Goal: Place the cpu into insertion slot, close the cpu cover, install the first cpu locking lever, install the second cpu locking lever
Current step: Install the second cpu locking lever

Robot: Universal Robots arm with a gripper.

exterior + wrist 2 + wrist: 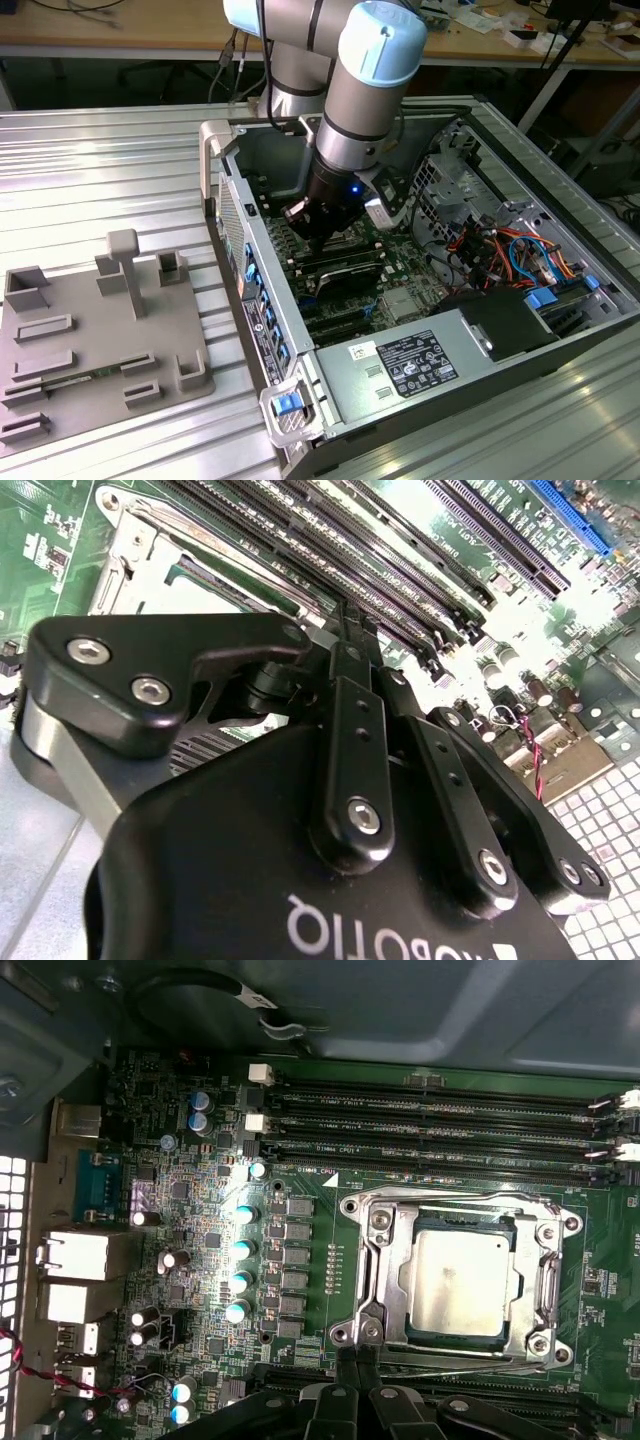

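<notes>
1. One arm reaches down into the open PC case (330,420); pincer (312,238) hangs at frame centre in the exterior view, low over the green board (200,1250), so both wrist cameras look at the socket area.
2. Pincer (352,1392): fingers pressed together, nothing pinched, at the bottom edge of the first wrist view, just below the socket.
3. Cpu (462,1282): flat dull-grey square, already seated in the slot (505,1228), centre-right in that view.
4. Cover (380,1275): silvery stamped frame, looks folded down flat around the cpu; chip shows through its window.
5. Lever state: looks down flat, along the frame's sides.
6. Long black memory slots (430,1125) run above the socket.
</notes>
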